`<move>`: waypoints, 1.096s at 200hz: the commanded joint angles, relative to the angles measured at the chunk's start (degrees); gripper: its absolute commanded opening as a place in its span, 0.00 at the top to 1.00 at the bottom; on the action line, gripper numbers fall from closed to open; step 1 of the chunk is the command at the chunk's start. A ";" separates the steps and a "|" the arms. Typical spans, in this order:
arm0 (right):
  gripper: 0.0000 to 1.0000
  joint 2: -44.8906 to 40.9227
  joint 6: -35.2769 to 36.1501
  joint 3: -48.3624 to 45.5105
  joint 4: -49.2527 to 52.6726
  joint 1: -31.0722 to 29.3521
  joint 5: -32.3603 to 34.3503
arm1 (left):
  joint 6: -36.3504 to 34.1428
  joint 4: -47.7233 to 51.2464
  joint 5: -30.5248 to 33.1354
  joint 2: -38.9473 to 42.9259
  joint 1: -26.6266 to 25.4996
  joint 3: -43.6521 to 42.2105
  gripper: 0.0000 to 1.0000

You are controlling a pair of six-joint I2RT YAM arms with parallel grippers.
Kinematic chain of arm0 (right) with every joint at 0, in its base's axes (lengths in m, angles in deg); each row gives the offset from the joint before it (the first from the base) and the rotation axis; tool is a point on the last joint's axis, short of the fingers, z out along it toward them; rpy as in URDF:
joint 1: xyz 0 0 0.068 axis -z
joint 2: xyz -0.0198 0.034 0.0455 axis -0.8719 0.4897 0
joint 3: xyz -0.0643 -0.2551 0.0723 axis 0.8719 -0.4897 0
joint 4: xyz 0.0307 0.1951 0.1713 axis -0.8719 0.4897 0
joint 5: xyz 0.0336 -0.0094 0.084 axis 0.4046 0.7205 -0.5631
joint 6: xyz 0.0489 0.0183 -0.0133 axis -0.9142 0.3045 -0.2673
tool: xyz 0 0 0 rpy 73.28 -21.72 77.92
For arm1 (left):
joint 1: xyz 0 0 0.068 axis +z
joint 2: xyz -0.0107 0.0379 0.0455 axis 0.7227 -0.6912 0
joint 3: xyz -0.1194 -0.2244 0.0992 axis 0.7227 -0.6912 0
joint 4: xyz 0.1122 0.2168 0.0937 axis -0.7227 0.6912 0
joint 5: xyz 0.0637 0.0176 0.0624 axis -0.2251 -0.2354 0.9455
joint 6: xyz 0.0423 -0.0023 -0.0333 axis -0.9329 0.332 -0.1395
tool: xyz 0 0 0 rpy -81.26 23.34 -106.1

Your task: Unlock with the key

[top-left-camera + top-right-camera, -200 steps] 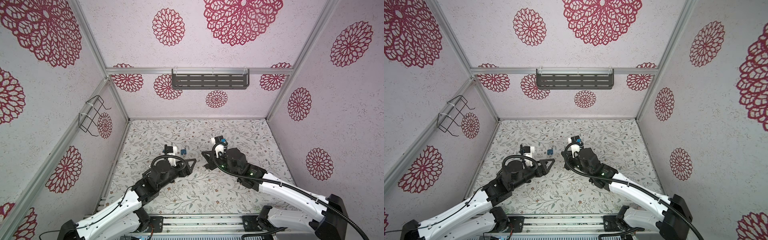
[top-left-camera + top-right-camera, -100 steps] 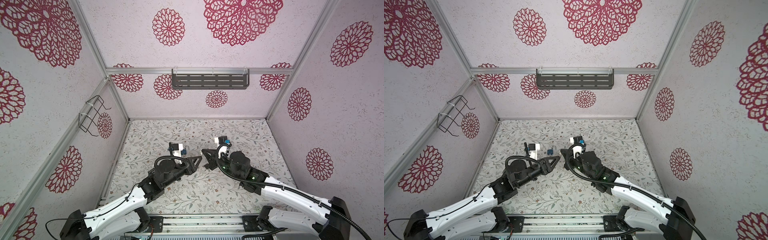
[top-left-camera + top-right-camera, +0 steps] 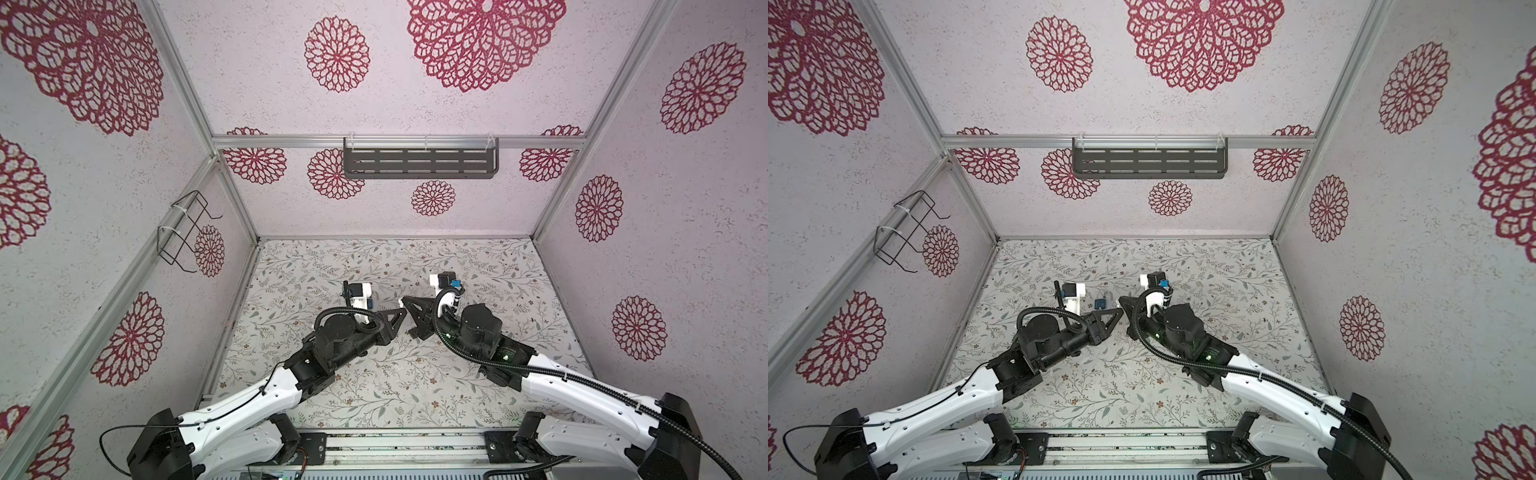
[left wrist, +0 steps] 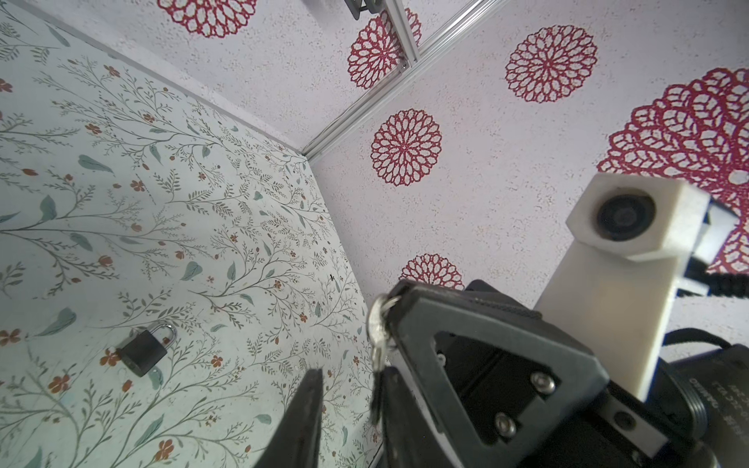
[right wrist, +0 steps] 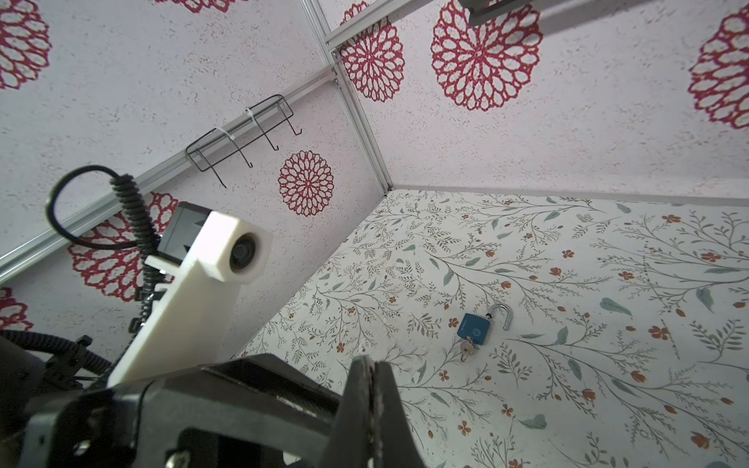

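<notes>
A small silver key (image 4: 379,324) on a ring sticks out of the tip of my right gripper (image 5: 375,360), which is shut on it. My left gripper (image 4: 350,370) meets it tip to tip above the middle of the table. Its jaws stand a little apart, with the key's dark lower end against one finger (image 4: 391,405) and a gap to the other. A black padlock (image 4: 144,351) with its shackle shut lies on the table. A blue padlock (image 5: 472,327) lies with its shackle swung open and another key (image 5: 466,349) in it. In both top views the grippers (image 3: 402,306) (image 3: 1121,305) touch.
The floral table (image 3: 415,386) is walled on three sides. A dark slotted shelf (image 3: 419,163) hangs on the back wall and a wire rack (image 3: 185,230) on the left wall. The blue padlock (image 3: 1100,303) lies just behind the left gripper.
My left gripper has swung right to meet the right gripper's tip, and its jaws have narrowed around the key. The right gripper has stayed shut and shifted slightly right.
</notes>
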 commanded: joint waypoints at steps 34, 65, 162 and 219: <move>1.00 -0.58 0.71 0.00 -3.84 -0.28 -0.90 | -0.76 -2.28 0.63 -0.48 -0.54 1.72 0.85; 1.00 -0.74 1.10 -0.03 -3.58 -0.27 -0.81 | -1.04 -1.46 1.28 -0.30 -0.58 1.81 0.94; 0.70 -1.12 4.86 2.12 4.23 0.30 2.82 | -9.53 5.72 1.46 3.15 0.07 3.03 1.00; 0.51 -3.73 2.84 5.15 17.26 6.19 0.37 | -20.67 13.00 0.00 4.21 2.18 5.68 1.00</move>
